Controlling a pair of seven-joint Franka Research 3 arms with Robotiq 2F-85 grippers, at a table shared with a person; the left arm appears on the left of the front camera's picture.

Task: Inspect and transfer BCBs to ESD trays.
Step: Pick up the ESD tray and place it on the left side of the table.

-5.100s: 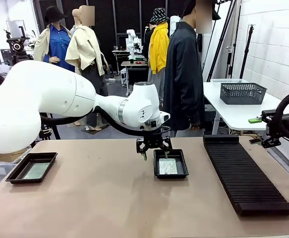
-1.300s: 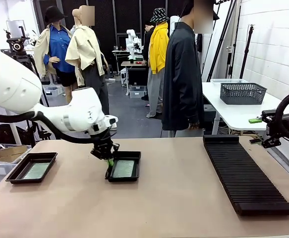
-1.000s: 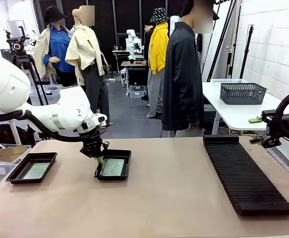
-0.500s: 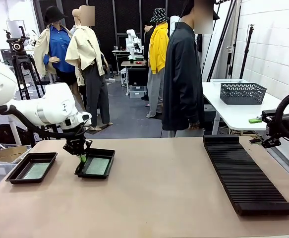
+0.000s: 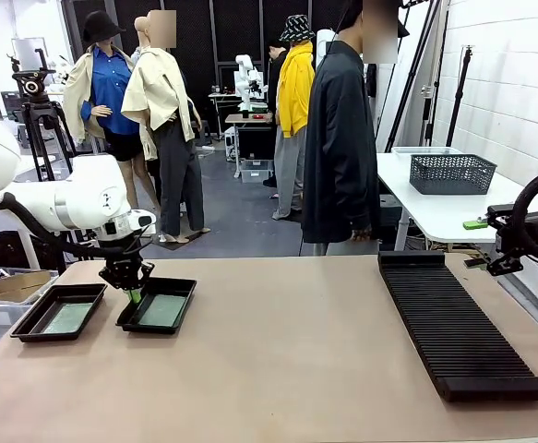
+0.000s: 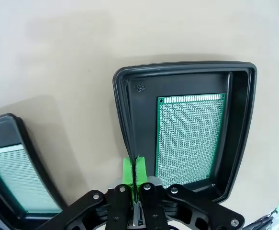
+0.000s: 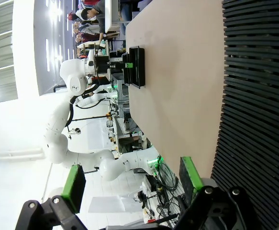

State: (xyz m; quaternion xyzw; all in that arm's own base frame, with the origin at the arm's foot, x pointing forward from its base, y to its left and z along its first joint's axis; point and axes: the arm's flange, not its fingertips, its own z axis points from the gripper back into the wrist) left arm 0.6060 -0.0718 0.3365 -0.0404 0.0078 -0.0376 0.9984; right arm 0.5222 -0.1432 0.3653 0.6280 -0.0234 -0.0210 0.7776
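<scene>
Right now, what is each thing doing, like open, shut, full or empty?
Left fingers: shut, pinching the near tray's rim.
Near tray: held at its rim, one green board lying flat inside.
Far tray: on the table, one board inside.
Right fingers: open, holding nothing.
Black rack: slots empty.

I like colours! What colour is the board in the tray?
Green with tiny dots, the board; clearest in left wrist view.

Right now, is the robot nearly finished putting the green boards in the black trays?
It looks close. Each glossy black plastic tray already holds a flat green circuit board: the left tray and the second tray with its board. In hand: the left gripper is shut on the second tray's rim, beside the left tray. Left to do: let go. The right gripper is open over the long black ribbed rack.
</scene>
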